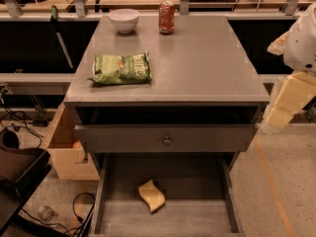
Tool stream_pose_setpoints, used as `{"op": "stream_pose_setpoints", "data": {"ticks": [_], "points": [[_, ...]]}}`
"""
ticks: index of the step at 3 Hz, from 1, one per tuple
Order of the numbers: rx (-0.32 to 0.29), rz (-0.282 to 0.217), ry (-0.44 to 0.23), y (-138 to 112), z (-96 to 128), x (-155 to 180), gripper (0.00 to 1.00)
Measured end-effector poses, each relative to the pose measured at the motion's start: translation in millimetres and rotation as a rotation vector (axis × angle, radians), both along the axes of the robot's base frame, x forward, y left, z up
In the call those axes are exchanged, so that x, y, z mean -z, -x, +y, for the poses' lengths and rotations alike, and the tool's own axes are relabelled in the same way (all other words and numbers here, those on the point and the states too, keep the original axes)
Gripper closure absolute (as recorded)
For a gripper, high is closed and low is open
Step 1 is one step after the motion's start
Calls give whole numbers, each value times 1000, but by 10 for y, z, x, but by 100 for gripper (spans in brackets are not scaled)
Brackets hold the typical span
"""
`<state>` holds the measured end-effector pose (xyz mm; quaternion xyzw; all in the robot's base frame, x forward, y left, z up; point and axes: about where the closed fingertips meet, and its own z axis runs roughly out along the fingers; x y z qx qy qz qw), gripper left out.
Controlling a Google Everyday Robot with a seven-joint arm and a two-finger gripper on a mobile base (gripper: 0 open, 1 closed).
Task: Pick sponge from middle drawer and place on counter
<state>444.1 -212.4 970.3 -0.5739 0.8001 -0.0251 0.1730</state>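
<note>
The tan-yellow sponge (152, 195) lies curled on the streaky floor of the open middle drawer (197, 216), a little left of its centre. The grey counter (197, 63) spreads above it. My gripper (289, 100), with pale yellow blocky pads, hangs at the right edge of the view, beside the counter's front right corner and well above and right of the sponge. It holds nothing that I can see.
On the counter lie a green chip bag (121, 69) at the front left, a white bowl (123, 19) and a red can (166, 17) at the back. A drawer front with a round knob (167, 140) sits above the open drawer. A wooden box (66, 154) and cables are on the floor at left.
</note>
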Motion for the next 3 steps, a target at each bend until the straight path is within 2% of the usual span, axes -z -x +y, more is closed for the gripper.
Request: {"op": "stream_pose_setpoints", "data": {"ticks": [1, 2, 3], "points": [[130, -9, -122, 146, 247, 156, 0], [253, -15, -239, 445, 620, 468, 0], [315, 7, -314, 667, 1091, 947, 0]]}}
